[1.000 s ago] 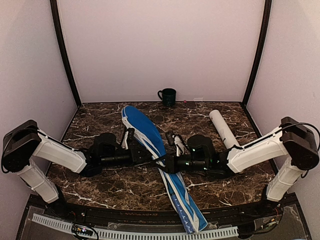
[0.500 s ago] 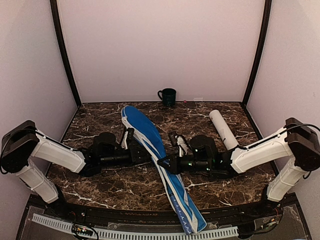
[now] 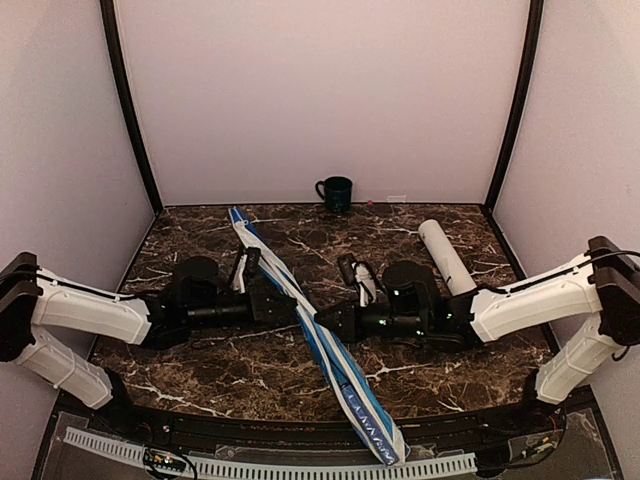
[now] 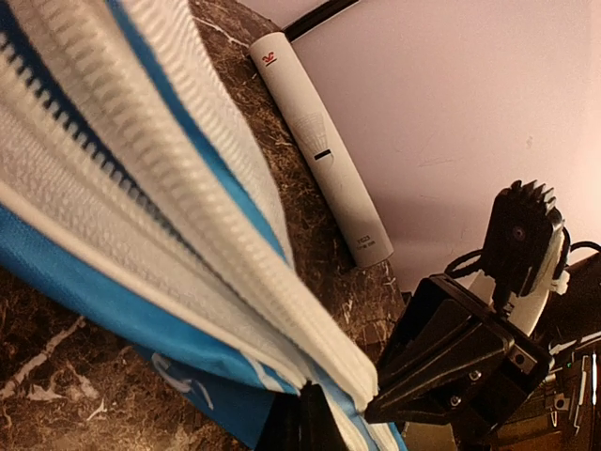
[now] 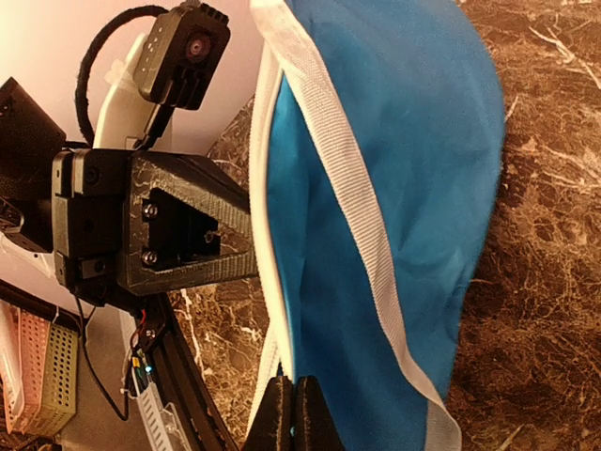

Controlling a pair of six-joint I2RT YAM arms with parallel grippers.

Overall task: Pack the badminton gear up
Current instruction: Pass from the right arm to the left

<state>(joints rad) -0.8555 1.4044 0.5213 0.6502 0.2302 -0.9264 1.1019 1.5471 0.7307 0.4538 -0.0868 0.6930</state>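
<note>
Cover (image 3: 342, 378) lies on a long diagonal across the tabletop (image 3: 190, 235), one end near the back edge left of centre, the other hanging past the front edge right of centre. It is tipped up on its side along the middle, blue cloth with white trim. Left gripper (image 3: 297, 313) comes in from the left edge side, jaws pinched tight on the cover about mid-length. In the left wrist view its fingertips (image 4: 302, 425) meet on the white zip edge, with zip teeth running up and away. Right gripper (image 3: 322, 321) reaches in from the right edge side, just beside the left one, also clamped on the cover. In the right wrist view its fingertips (image 5: 293, 415) close over the white-bound edge, blue panel above them. The two grippers face each other across the cover, near but apart. Tube (image 3: 446, 257) lies flat toward the back right corner, well apart from the cover and both grippers. Mug (image 3: 335, 192) stands upright at the middle of the back edge.
</note>
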